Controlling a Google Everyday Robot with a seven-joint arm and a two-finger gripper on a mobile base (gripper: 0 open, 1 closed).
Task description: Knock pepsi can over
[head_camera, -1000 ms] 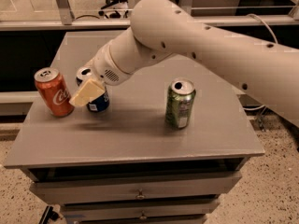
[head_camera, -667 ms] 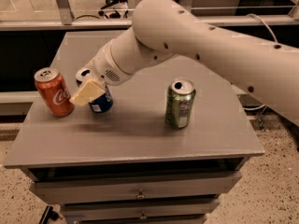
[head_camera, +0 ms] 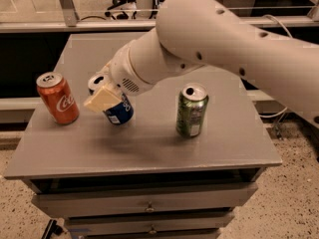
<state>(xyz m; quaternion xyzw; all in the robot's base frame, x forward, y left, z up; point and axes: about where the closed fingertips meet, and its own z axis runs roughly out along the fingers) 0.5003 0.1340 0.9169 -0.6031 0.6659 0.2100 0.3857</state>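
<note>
One pepsi can (head_camera: 118,111), tilted, at hand (head_camera: 103,94).

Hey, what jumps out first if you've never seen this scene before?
A thick white robot arm sweeps in from the right, its end effector pressed against a tilted blue pepsi can left of centre on the grey table. An orange-red cola can stands at left, a green can at right.

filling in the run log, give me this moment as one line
task: knock pepsi can over | gripper: at pepsi can | pepsi can: tilted, not yet flat | Coca-Cola can: upright, left | green can: upright, right
</note>
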